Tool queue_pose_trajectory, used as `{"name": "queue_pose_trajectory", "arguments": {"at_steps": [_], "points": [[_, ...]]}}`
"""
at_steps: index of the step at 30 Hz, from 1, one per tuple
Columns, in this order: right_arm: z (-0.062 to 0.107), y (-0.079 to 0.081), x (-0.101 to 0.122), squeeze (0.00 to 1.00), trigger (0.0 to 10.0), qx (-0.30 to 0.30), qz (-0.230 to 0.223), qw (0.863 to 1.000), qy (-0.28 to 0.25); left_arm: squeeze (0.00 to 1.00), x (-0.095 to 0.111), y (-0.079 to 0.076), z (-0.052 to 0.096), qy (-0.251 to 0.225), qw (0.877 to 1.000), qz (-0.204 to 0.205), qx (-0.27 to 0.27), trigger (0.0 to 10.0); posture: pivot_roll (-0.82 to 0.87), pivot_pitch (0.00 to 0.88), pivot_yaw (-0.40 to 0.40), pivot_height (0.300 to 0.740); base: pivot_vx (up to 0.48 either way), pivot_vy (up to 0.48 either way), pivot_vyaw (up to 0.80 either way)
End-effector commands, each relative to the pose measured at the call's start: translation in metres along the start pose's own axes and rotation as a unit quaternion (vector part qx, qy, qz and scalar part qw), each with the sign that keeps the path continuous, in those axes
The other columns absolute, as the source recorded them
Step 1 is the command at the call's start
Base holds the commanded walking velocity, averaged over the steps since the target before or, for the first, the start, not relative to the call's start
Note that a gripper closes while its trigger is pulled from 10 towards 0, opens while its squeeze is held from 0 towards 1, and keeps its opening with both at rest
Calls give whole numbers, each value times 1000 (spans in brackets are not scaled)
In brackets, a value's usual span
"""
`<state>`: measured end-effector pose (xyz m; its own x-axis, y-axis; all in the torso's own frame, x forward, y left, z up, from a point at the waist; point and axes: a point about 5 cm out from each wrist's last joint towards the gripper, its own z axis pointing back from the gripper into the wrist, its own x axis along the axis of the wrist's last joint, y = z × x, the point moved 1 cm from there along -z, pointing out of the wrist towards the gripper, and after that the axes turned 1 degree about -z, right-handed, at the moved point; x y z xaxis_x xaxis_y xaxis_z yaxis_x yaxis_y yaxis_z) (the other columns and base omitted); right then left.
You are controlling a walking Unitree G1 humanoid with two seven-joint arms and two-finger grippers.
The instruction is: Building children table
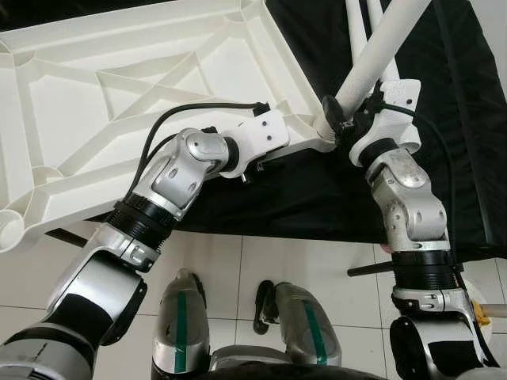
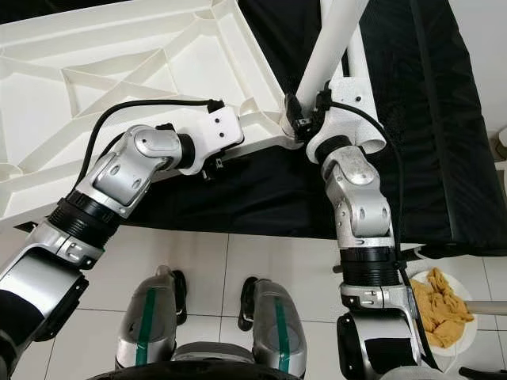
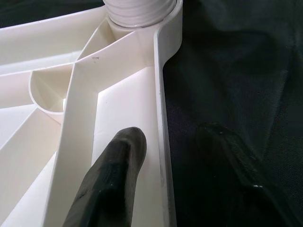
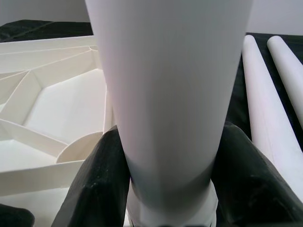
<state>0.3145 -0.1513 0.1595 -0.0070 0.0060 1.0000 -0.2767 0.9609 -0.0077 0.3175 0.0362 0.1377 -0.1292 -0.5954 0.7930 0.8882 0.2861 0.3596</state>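
White plastic: the tabletop (image 1: 119,87) lies upside down before me on a black cloth (image 2: 444,119), its ribbed underside facing up.
Corner nearest me: I see the leg socket (image 3: 142,14) here, at the tabletop's near right corner, with a white leg (image 1: 380,55) standing in it and leaning up and away.
Right gripper (image 4: 165,189): I have it closed round the base of that leg, just above the socket; one black finger (image 4: 99,184) presses each side of the tube, as the right wrist view shows.
Left gripper (image 3: 170,156): I hold it at the tabletop's near edge, just short of the socket. One finger (image 3: 113,179) lies inside the rim, in the channel between rib and edge wall; the other sits outside over the cloth, so the wall stands between them. I cannot tell whether they pinch it.
Spare legs (image 4: 270,99): two more white tubes lie on the cloth, just beside the held leg on its far side.
Floor: pale tiles under my feet (image 2: 214,332); a white bowl of yellow cloth (image 2: 440,309) sits by my right arm.
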Motion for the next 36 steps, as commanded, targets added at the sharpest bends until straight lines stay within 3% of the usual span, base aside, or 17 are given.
{"name": "queue_pose_trajectory", "arguments": {"at_steps": [1, 4, 12, 36], "points": [[5, 4, -25, 0, 10000, 17, -4, 998, 53, 0, -20, -3, -1, 42, 999, 17, 2, 10000, 73, 87, -62, 740, 0, 0, 0], [7, 12, -25, 0, 10000, 45, 2, 998, 46, 0, -19, -3, -1, 42, 999, 16, 1, 10000, 73, 86, -62, 740, 0, 0, 0], [8, 12, -28, 0, 10000, 45, 12, 998, 49, 0, -20, -3, -1, 42, 999, 15, 2, 10000, 78, 90, -64, 740, 0, 0, 0], [-8, -11, -39, 0, 10000, 16, -27, 993, 113, 0, -18, -3, 0, 41, 999, 14, 3, 10000, 84, 91, -68, 740, 0, 0, 0]]}}
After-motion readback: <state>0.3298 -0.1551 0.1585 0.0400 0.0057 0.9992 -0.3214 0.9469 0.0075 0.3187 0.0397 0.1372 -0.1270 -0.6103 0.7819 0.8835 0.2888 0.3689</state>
